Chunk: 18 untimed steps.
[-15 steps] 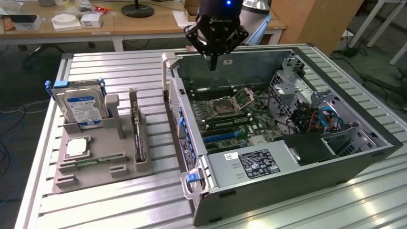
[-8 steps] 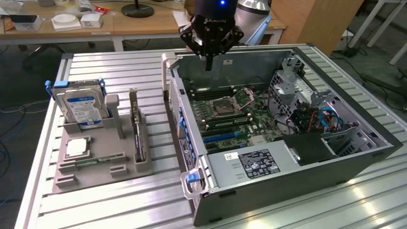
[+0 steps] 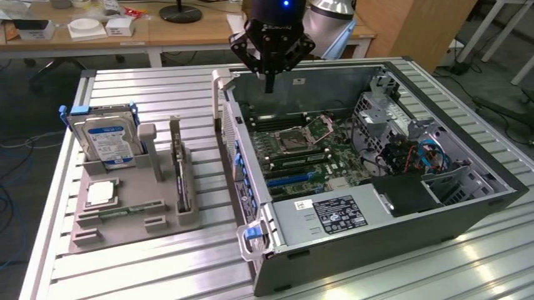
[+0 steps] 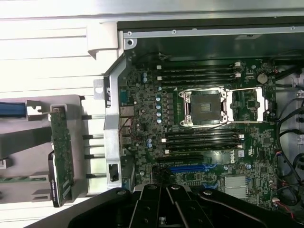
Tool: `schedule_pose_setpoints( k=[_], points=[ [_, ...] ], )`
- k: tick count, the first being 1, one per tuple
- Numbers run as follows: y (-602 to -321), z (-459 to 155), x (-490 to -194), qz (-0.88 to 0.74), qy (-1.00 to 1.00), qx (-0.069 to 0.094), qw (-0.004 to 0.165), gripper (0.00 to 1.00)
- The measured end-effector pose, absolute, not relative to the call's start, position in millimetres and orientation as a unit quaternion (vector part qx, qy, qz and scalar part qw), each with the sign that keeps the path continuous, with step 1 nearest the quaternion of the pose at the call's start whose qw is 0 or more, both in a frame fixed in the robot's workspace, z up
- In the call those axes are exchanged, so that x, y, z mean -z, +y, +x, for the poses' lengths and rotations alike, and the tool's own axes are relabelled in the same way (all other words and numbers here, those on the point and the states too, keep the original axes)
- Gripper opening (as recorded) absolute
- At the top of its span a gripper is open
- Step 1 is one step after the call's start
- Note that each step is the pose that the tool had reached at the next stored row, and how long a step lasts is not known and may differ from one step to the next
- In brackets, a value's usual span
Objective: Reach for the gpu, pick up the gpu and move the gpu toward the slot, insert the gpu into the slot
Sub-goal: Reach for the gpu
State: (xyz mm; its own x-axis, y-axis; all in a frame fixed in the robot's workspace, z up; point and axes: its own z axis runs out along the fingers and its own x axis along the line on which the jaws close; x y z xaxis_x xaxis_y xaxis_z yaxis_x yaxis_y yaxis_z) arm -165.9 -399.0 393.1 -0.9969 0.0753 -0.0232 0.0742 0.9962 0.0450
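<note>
The gpu [image 3: 177, 164] is a thin dark card standing on edge in the grey holder [image 3: 125, 232] at the exterior view's left; the wrist view shows the gpu [image 4: 61, 156] edge-on beside the case wall. My gripper [image 3: 269, 84] hangs over the back of the open computer case [image 3: 392, 219], well apart from the gpu, fingers shut with nothing between them. Its black body [image 4: 164, 209] fills the lower edge of the wrist view. The blue slot [image 4: 187, 167] lies on the motherboard, also seen as the blue slot [image 3: 288, 179] near the case's front.
A silver blue-labelled hard drive [image 3: 109, 140] stands upright in the holder. A small green memory stick [image 3: 125, 209] and a square chip [image 3: 100, 192] lie in it. Cables and a drive cage [image 3: 417, 156] crowd the case's right side. Slatted metal table [image 3: 150, 81] all around.
</note>
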Motion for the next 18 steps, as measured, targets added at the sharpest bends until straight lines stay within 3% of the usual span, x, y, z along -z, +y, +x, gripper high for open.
schedule_pose_setpoints(
  k=[18],
  points=[
    [-399, -183, -393, 0.037, 0.999, -0.022, 0.012, 0.1]
  ],
)
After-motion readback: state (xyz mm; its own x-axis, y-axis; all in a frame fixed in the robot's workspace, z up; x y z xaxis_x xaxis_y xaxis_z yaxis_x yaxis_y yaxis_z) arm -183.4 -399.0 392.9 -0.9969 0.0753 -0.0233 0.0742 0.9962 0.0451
